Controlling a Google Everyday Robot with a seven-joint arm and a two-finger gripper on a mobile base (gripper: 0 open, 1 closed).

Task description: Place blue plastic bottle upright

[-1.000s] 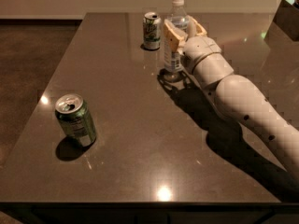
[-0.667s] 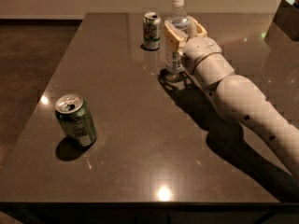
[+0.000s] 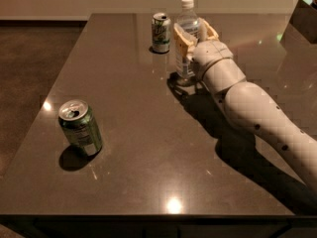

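The blue plastic bottle (image 3: 187, 43), clear with a white cap and a pale label, stands upright on the dark table (image 3: 148, 148) at the back middle. My gripper (image 3: 195, 36) reaches it from the right. One finger (image 3: 180, 39) lies against the bottle's left front and the other shows just behind its right side. The gripper is shut on the bottle, whose base rests on the table.
A green soda can (image 3: 160, 32) stands just left of the bottle at the back. Another green can (image 3: 80, 128) stands at the front left. My white arm (image 3: 257, 113) crosses the table's right half. A dark object (image 3: 303, 19) sits at the far right corner.
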